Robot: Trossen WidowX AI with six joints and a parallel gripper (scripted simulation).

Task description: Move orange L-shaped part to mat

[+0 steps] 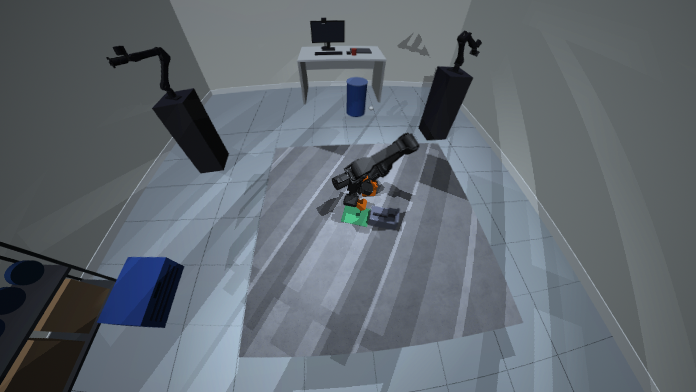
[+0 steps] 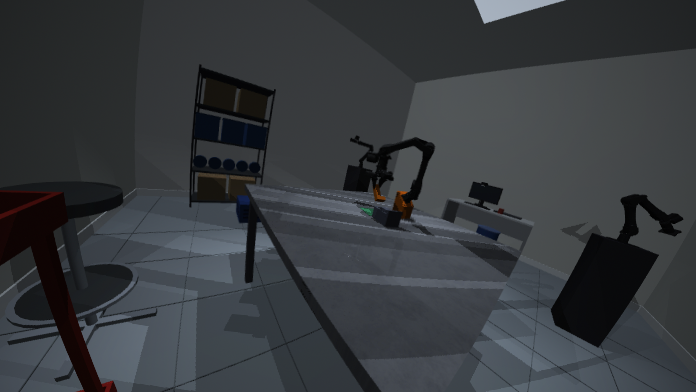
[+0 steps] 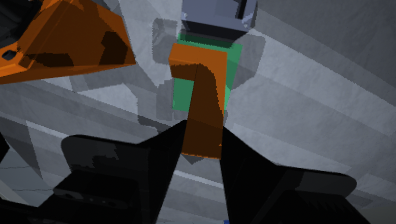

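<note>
The orange L-shaped part point(image 1: 361, 204) point(image 2: 378, 194) point(image 3: 207, 102) is out of the tray, its straight end pinched between the black fingers. My gripper point(image 3: 202, 127) is shut on it. The part hangs steeply tilted in the exterior view, its L-shaped end lowest, above the table. In the wrist view it overlaps the green mat point(image 1: 351, 217) point(image 2: 367, 212) point(image 3: 182, 96); in the top view it shows at the mat's rear edge. The grey tray point(image 1: 384, 222) point(image 2: 386, 218) point(image 3: 215, 16) stands beside the mat, its pocket dark. The exact height over the mat is unclear.
The arm's orange base point(image 1: 372, 189) point(image 2: 403, 204) point(image 3: 95, 42) stands behind the tray and mat. The grey table point(image 1: 320, 280) point(image 2: 390, 280) carries them. Dark shadows cross it. A desk, two pedestal arms and shelving stand farther off.
</note>
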